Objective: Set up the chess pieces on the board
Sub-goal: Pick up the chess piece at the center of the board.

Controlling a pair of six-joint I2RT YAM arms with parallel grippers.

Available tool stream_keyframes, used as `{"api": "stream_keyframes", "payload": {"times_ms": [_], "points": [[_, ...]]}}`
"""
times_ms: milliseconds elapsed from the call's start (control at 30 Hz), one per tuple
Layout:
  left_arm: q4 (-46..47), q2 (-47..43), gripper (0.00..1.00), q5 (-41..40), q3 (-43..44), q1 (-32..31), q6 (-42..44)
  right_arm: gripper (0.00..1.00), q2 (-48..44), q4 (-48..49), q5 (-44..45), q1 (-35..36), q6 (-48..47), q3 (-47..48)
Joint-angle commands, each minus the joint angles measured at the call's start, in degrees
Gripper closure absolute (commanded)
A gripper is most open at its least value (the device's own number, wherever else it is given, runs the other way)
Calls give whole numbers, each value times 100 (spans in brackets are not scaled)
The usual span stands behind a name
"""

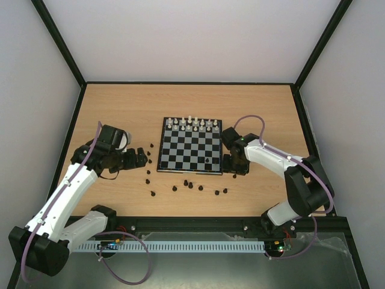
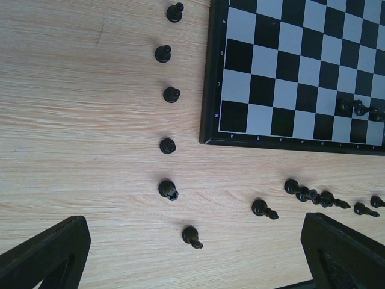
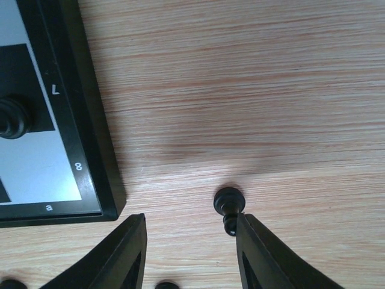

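Right wrist view, my right hand (image 3: 191, 229) partly open, gripping nothing, black piece (image 3: 229, 201) at 5 o'clock beside one finger (maybe touching), board (image 3: 84, 120) at 9 o'clock, left hand (image 2: 194, 232) wide open, empty

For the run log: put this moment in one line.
left pincer: open, near loose black pieces | right pincer: open, black piece by one finger, off board | white pieces: on far rows

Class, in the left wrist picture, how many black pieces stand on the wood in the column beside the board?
6 black pieces, top to bottom: first, second, third, fourth near the corner of the board, fifth, sixth lowest. More may lie beyond the frame's top.
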Motion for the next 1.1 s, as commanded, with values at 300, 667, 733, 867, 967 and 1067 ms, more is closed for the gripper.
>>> {"api": "stream_keyframes", "payload": {"times_ms": [300,667,733,867,967,1067], "points": [[147,10,1,212,-94,19,-23,59,-442,-542,250,-34,5,-29],[110,-132,1,245,-187,20,-4,64,-74,-208,183,-29,-17,-295],[92,-163,1,240,-187,13,-13,65,-16,-163,167,-32,-32,-285],[59,-220,1,238,-203,17,-43,67,159,-120,216,-42,-77,-211],[66,-240,1,248,-221,15,-48,69,274,-79,245,-62,-111,-194],[86,-225,1,261,-230,18,-59,71,346,-43,267,-94,-145,-184]]}}
